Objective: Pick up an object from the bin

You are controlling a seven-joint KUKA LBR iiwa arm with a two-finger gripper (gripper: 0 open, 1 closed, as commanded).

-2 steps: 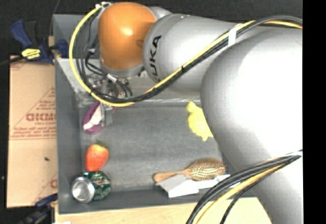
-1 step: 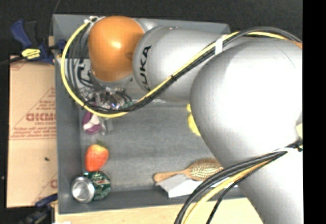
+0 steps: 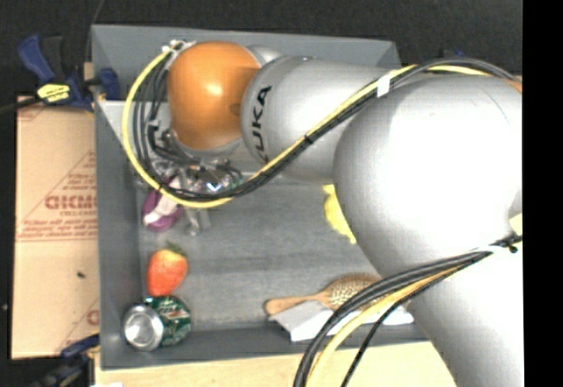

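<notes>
Arm (image 3: 422,165): in from the right, covering the bin's right side and back.
Bin (image 3: 246,253): grey floor, bare through the middle.
Gripper (image 3: 195,192): back left, under the orange cover (image 3: 207,95); open or closed, cannot tell.
Brush (image 3: 325,295): front, beside the arm.
Can (image 3: 157,324): front left corner.
Red fruit (image 3: 167,271): just behind the can, near the left wall.
Purple thing (image 3: 160,211): by the left wall, just beside the gripper.

The middle of the bin floor (image 3: 251,244) is free. Along the left wall (image 3: 106,227) stand a purple thing (image 3: 160,211), a red fruit (image 3: 167,271), perhaps a strawberry, and a can (image 3: 157,324); a wooden brush (image 3: 327,294) blocks the front.
</notes>
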